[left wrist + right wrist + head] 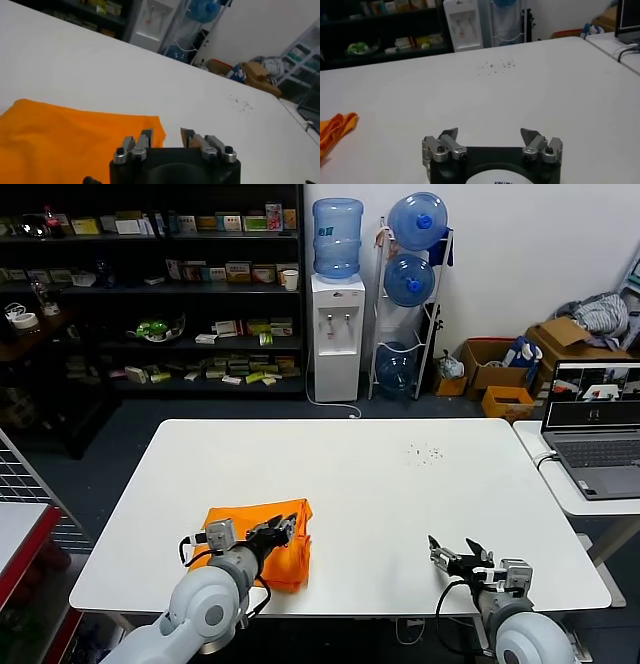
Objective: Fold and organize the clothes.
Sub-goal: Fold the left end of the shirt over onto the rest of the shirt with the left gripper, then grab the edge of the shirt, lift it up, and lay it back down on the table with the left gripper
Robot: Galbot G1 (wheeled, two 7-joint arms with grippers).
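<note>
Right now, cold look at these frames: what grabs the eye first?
The bright orange T-shirt, folded into a compact bundle near the front left edge of the white table, stands out at once. The left gripper sits right over its right edge with fingers apart and nothing between them. The right gripper rests open over bare table at the front right, away from the shirt.

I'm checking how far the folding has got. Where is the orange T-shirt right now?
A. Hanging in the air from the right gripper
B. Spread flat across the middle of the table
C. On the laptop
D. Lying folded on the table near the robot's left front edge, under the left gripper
D: the orange T-shirt lies as a folded bundle on the white table, with the left gripper over it, fingers apart.
</note>
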